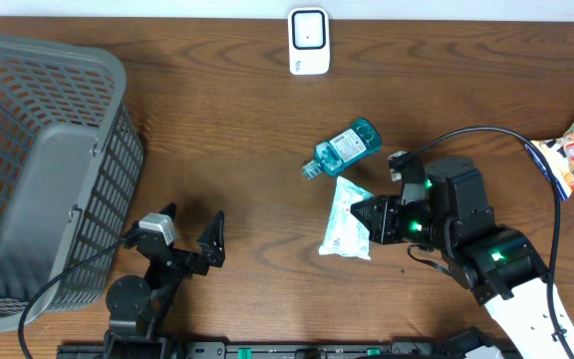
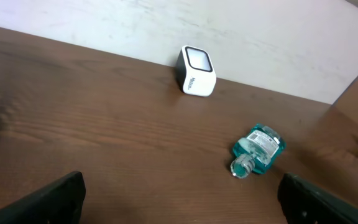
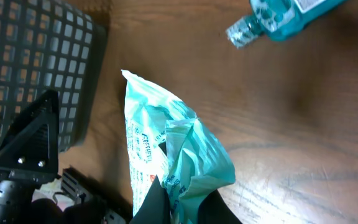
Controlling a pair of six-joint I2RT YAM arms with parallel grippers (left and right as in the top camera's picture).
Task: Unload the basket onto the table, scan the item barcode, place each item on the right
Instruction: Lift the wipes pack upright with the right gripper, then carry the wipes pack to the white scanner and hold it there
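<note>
Pinches a pale-green packet [image 1: 345, 221] by its edge in the closed fingers of the right gripper [image 1: 370, 217] at the middle of the table [image 1: 237, 130], holds the left gripper [image 1: 189, 227] splayed wide and empty beside the basket [image 1: 118, 170], with teal bottle [image 1: 347, 148] and white scanner [image 1: 308, 40] beyond.

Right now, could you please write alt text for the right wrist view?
The right gripper is shut on a crumpled pale green packet over a brown wooden table. A teal bottle lies on its side at top right; a grey mesh basket stands at top left.
</note>
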